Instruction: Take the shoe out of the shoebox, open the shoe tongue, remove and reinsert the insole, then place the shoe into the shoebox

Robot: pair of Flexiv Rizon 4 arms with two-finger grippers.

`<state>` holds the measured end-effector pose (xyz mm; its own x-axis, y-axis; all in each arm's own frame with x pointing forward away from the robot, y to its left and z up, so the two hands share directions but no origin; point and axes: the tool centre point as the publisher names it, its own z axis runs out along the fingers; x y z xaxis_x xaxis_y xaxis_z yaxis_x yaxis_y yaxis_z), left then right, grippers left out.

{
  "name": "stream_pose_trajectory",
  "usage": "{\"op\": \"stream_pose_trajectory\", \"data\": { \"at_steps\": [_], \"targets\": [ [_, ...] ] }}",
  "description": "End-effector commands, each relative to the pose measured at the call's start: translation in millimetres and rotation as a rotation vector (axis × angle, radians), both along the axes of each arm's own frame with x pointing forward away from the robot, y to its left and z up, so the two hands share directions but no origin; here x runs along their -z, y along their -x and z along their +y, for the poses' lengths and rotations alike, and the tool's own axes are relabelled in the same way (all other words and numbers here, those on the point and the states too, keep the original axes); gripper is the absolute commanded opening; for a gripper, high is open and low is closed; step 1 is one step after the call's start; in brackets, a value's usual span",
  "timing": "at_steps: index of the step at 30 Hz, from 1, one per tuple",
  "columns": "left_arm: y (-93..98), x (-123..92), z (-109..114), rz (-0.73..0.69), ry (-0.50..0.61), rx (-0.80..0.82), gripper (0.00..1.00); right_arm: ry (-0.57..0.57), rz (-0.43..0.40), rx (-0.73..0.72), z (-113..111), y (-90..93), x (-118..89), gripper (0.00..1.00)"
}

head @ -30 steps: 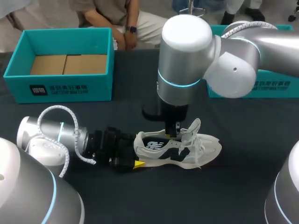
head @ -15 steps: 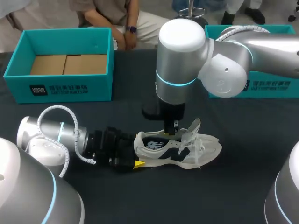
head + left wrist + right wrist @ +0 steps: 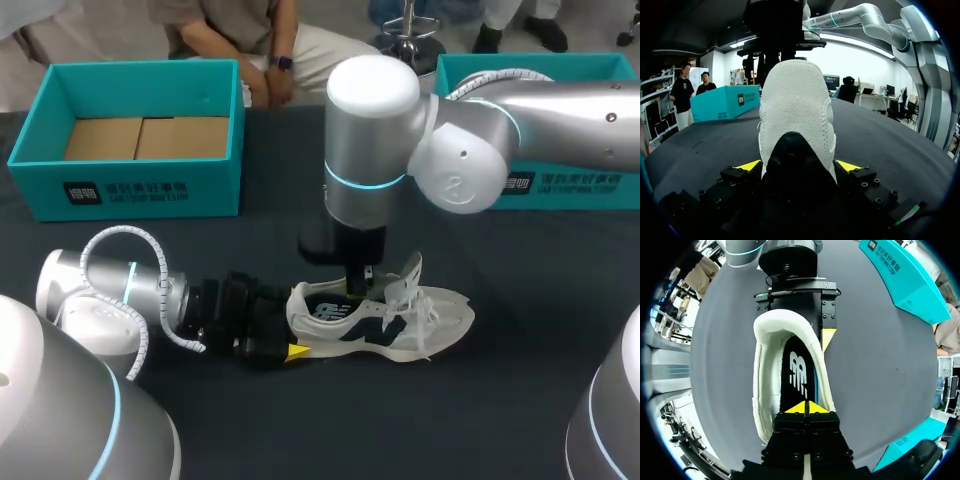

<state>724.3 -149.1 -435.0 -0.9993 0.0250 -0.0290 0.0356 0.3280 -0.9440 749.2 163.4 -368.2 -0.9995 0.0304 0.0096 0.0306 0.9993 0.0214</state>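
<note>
The left gripper (image 3: 797, 166) clamps the heel of a white sneaker (image 3: 400, 325) on the dark table (image 3: 500, 400). The right gripper (image 3: 805, 408), tips pressed together, sits in its opening over the black insole (image 3: 797, 372).

A dark, matte bench (image 3: 500, 420) spans the scene, its top plain and uniform, possibly covered in cloth; light falls evenly across its surface.
</note>
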Motion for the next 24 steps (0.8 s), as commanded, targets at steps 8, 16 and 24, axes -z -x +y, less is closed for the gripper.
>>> {"op": "stream_pose_trajectory", "data": {
  "at_steps": [8,16,24],
  "targets": [
    [0.7,4.8,-1.2,-0.001,-0.003,-0.001,0.0,0.026,0.037,0.001,6.9,-7.3,12.3,0.0],
    [0.7,4.8,-1.2,-0.001,-0.003,-0.001,0.0,0.026,0.045,-0.004,8.3,-9.1,13.3,0.44],
    [0.7,4.8,-1.2,-0.001,-0.003,-0.001,0.0,0.029,0.049,-0.003,7.5,-7.7,13.4,0.47]
  ]
}}
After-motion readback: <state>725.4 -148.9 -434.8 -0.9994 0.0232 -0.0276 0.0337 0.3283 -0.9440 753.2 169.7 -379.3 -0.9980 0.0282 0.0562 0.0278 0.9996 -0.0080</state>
